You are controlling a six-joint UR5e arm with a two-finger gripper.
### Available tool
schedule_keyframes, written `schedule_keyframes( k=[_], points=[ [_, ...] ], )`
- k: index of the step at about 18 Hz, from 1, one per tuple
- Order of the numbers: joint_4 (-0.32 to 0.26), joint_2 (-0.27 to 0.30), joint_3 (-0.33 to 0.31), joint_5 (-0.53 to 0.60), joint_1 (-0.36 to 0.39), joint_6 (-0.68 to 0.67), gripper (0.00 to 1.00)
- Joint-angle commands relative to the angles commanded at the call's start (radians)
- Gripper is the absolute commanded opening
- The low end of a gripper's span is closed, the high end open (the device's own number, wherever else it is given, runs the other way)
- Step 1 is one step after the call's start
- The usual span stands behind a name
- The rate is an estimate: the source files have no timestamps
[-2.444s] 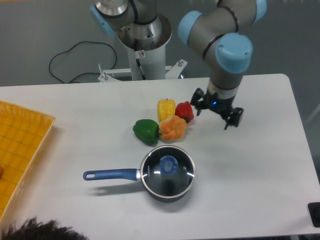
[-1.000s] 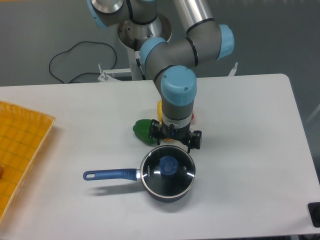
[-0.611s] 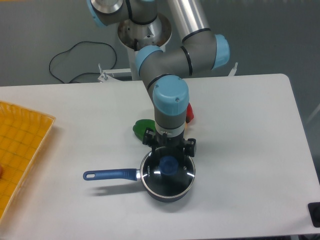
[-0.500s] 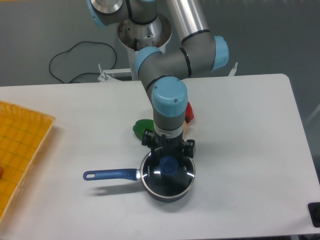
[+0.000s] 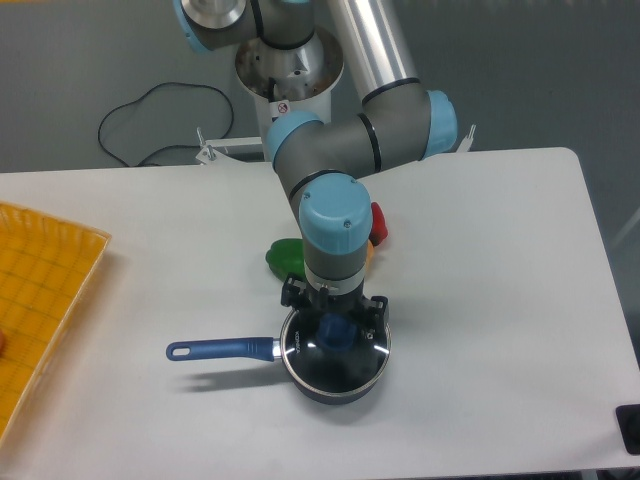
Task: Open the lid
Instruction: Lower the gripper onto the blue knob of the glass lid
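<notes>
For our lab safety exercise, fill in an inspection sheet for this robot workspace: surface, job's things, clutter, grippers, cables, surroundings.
Surface: white table, no spills seen.
Job's things: lid seated on the blue saucepan, not yet lifted.
Clutter: green pepper and red pepper behind the arm; yellow tray at the table's left edge.
Grippers: gripper over the lid's knob, jaws either side; contact cannot be told.
Cables: black cable on the floor behind.
Surroundings: grey floor, robot base.
</notes>
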Motion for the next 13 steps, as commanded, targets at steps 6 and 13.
schedule_keyframes(
  k=[6, 13],
  points=[
    [0.0, -0.006, -0.002, 0.006, 0.0, 0.003, 1.0],
    [0.005, -0.015, -0.002, 0.006, -0.002, 0.002, 1.0]
  ],
)
